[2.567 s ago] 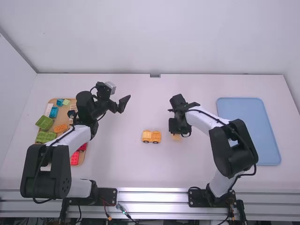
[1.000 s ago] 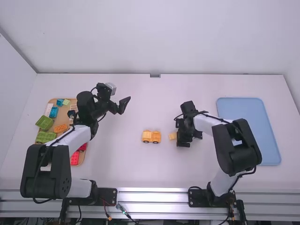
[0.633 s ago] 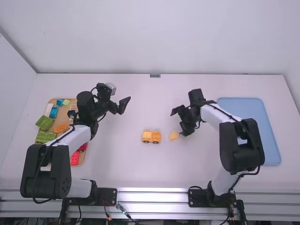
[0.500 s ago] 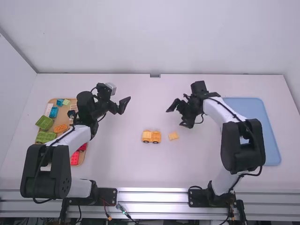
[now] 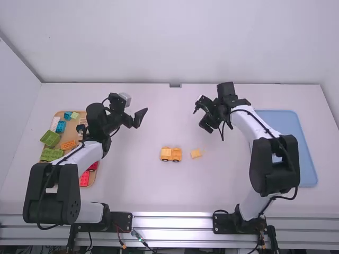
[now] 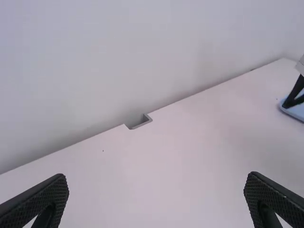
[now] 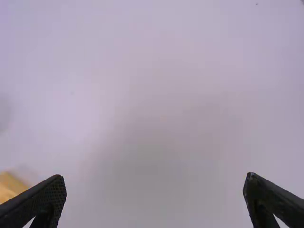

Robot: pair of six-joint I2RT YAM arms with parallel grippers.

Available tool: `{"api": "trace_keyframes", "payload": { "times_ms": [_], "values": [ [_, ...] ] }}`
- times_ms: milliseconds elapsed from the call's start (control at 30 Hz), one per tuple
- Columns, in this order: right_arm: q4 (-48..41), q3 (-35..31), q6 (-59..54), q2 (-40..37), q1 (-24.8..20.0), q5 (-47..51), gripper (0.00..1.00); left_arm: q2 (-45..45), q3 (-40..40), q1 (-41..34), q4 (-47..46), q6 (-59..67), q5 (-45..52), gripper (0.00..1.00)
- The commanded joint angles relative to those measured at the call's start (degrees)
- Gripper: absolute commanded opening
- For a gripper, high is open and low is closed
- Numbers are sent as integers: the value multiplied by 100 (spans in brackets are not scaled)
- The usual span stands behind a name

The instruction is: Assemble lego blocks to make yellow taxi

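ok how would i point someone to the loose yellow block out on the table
On the white table, find the yellow-orange wheeled piece near the middle. The loose block lies a short gap from it, toward the blue tray. It is the smaller, paler one, with no wheels showing.

Matt white tabletop (image 5: 143, 185), smooth

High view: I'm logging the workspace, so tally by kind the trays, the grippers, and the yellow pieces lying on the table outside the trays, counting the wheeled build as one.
Trays: 2 (tan tray, blue tray)
Grippers: 2 (left gripper, right gripper)
Wheeled yellow build: 1
Loose yellow block: 1
Total: 6
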Motion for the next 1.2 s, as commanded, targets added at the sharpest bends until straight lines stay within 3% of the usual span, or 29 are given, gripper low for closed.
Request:
{"api": "trace_keyframes", "payload": {
  "times_ms": [0,33,133,233,400,567,867,1167],
  "values": [
    [-57,-59,-988,37,153,-337,99,39,-37,-15,-109,573,494,99],
    [-85,-59,-1060,37,164,-411,99,39,-37,-15,-122,640,546,99],
    [-970,-59,-2782,35,186,-1871,99,39,-37,2,-529,1838,1707,99],
    [-1766,-68,-4249,35,63,-3034,99,39,-37,22,-887,2529,2240,99],
    [-2037,-444,-5230,46,-378,-3926,99,116,-37,-70,-1733,4109,3150,99],
    [-925,-1276,-4607,46,-522,-4076,99,413,-37,-245,-1827,4483,3182,99],
    [1611,-2723,-3036,46,-459,-4022,99,1443,-35,-643,-994,4454,3163,99],
    [1814,-2973,-3108,205,-498,-3783,99,1947,-33,-772,-599,4441,3165,99]
  ]
}}
